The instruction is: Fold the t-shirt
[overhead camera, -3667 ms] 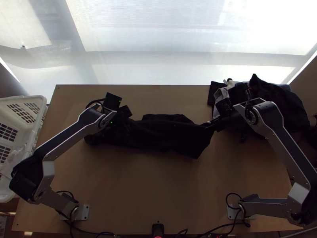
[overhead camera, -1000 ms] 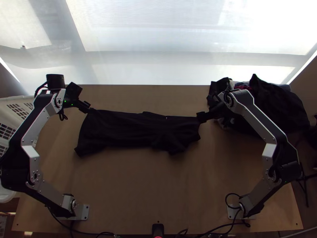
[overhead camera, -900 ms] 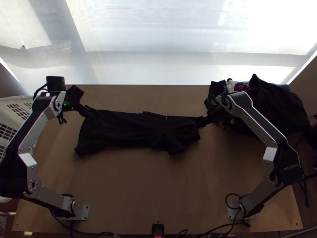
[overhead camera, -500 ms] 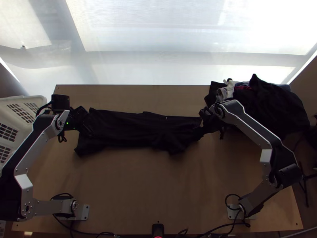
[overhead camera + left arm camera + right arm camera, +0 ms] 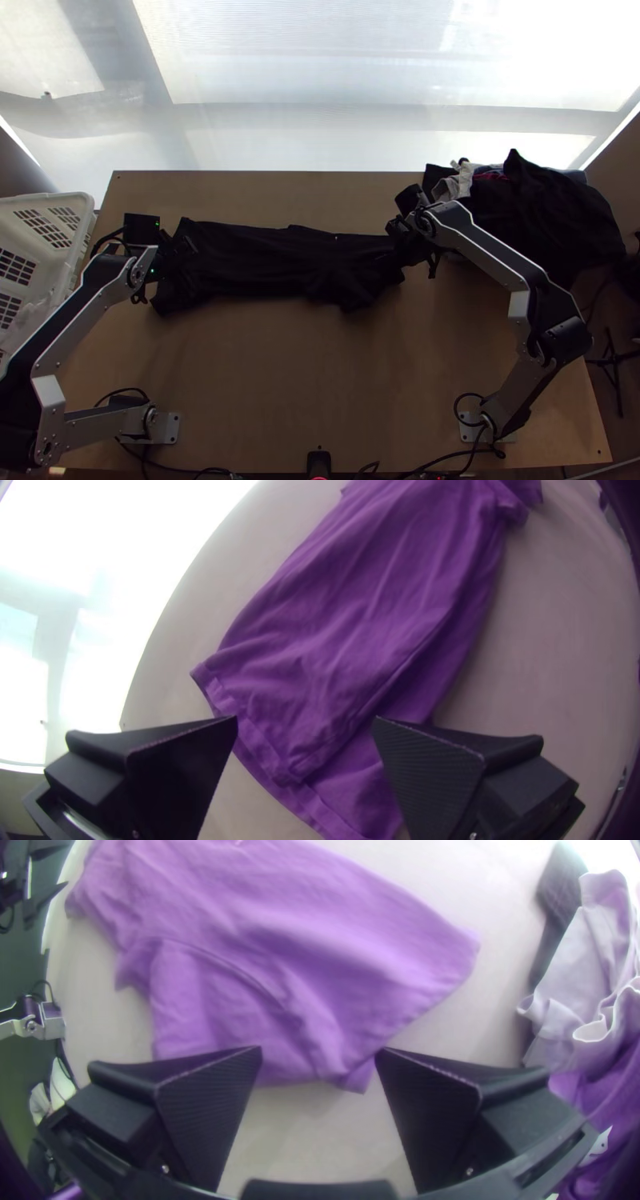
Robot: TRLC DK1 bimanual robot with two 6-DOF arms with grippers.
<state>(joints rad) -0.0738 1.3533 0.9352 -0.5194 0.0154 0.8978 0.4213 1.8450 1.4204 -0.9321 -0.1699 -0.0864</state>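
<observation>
In the top view the t-shirt (image 5: pixel 280 264) lies dark across the table as a long strip, folded lengthwise, its layers lightly wrinkled. My left gripper (image 5: pixel 188 250) is over the strip's left end and my right gripper (image 5: pixel 390 256) over its right end. The left wrist view gives the shirt (image 5: pixel 353 627) as purple, its hem layers offset below my open left gripper (image 5: pixel 303 723). Under my open right gripper (image 5: pixel 319 1057) the right wrist view has the shirt's other end (image 5: pixel 267 960), with a sleeve fold. Neither gripper has cloth clamped between its fingers.
A heap of dark and light clothes (image 5: pixel 552 208) lies at the table's far right, close to the right arm. The white basket (image 5: pixel 60 200) stands beyond the left edge. Bare wood (image 5: pixel 320 376) stretches between the shirt and the arm bases.
The shirt's left part, bunched at first, now lies flatter and spread. Lately my left gripper has come from the far-left corner inward and nearer; my right has shifted left over the cloth.
</observation>
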